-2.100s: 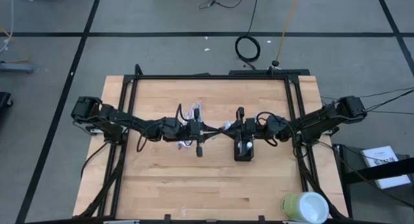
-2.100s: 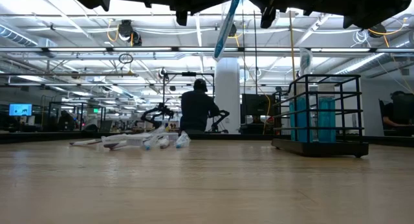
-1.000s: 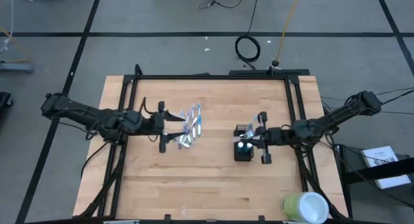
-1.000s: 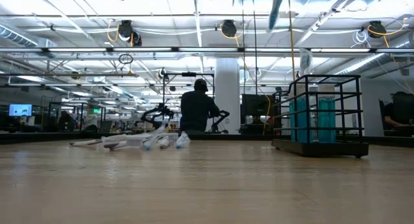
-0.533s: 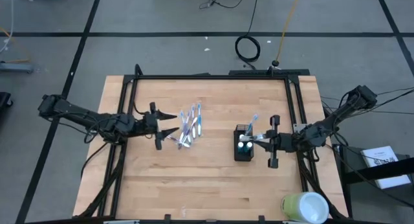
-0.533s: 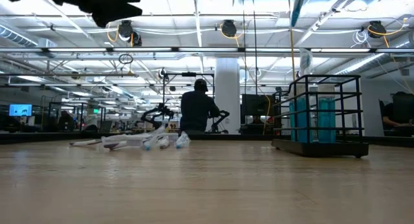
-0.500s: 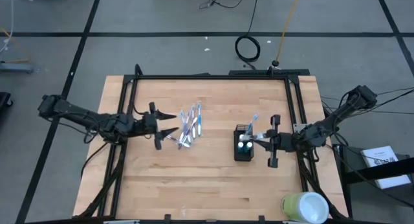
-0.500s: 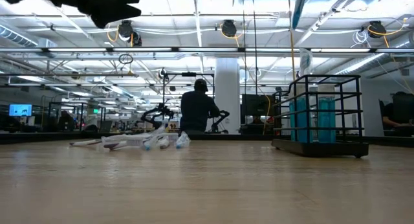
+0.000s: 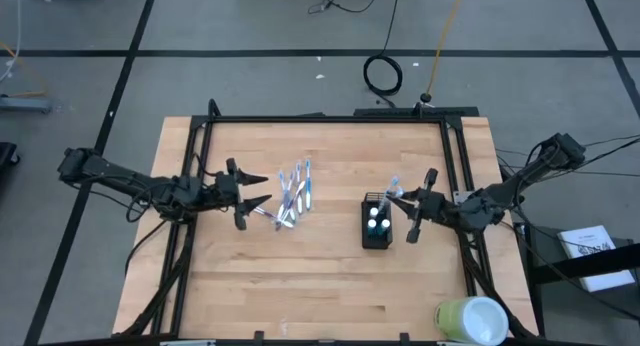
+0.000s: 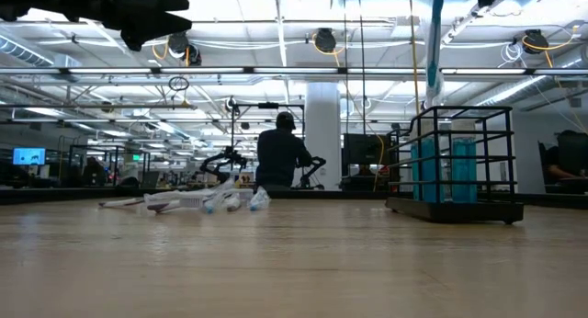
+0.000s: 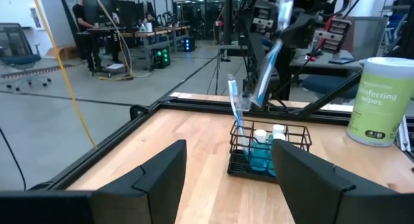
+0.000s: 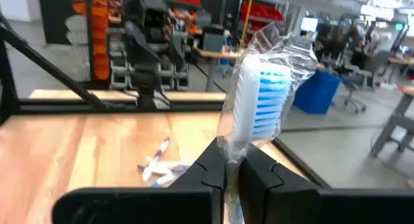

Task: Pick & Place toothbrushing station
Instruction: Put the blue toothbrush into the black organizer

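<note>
1 toothbrush [image 12: 257,104] is clamped in the right gripper [image 9: 413,218] just beside the holder [image 9: 376,226] | left gripper [image 9: 243,191] is held apart near the loose toothbrushes [image 9: 294,193] | brush should be kept upright, lowered into a free compartment.

The only legible writing is on the yellow-green and white canister [image 11: 381,94], standing on the desk beyond the black wire holder [image 11: 268,149]: part of a word, "nfecting", with "wipes" beneath it. The smaller print below that is too fine to make out.
</note>
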`<state>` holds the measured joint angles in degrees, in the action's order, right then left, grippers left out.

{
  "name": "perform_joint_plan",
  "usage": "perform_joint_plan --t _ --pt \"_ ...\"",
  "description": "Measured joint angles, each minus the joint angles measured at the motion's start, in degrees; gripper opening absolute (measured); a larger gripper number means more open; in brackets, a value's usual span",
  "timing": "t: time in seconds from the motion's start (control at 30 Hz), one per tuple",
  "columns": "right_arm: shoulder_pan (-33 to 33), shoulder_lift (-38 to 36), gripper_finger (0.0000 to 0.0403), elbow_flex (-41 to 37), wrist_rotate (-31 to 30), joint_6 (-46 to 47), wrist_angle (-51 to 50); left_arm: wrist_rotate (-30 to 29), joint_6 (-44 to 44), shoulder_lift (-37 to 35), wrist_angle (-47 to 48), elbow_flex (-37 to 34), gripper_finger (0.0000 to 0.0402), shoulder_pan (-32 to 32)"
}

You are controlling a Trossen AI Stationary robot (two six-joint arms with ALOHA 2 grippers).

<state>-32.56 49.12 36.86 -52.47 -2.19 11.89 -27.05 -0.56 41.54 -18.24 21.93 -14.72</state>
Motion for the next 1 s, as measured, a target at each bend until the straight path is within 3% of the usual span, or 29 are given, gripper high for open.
perform_joint_plan --t 0.43,1.0 --pt "4.1 0.0 0.0011 0.0 0.0 6.7 -7.5 0.0 -0.3 0.1 0.5 0.0 0.0235 0.0" --pt "7.5 -3.0 0.0011 -5.5 0.2 12.2 -5.6 0.0 -1.5 0.1 1.8 0.0 0.0234 0.0"
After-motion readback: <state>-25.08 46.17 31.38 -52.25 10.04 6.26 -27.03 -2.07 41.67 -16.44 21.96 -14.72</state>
